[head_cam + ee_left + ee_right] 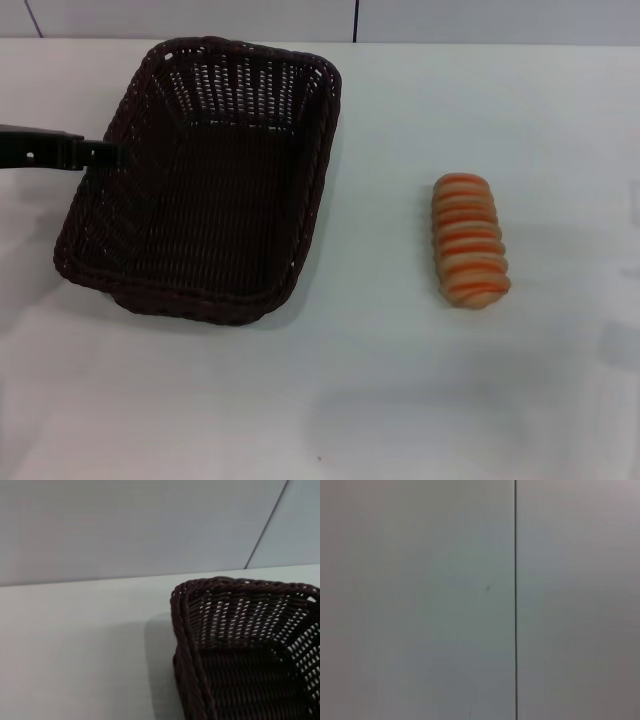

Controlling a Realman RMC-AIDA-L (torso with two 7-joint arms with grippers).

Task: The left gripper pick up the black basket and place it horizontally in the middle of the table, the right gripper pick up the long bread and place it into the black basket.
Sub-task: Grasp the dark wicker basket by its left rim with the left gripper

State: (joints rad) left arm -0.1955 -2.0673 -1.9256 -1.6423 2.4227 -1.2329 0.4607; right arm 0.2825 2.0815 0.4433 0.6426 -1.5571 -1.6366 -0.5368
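Note:
The black basket (215, 190) stands on the white table (400, 400) at the left, its long side running away from me and a little askew. My left gripper (108, 152) reaches in from the left edge and sits at the basket's left rim. The left wrist view shows one basket corner (240, 645) close up. The long bread (468, 240), tan with orange ridges, lies on the table to the right of the basket, well apart from it. My right gripper is out of view.
A grey wall with dark vertical seams (356, 20) runs behind the table's far edge. The right wrist view shows only a wall panel with one seam (515, 600). Bare tabletop lies between basket and bread and along the front.

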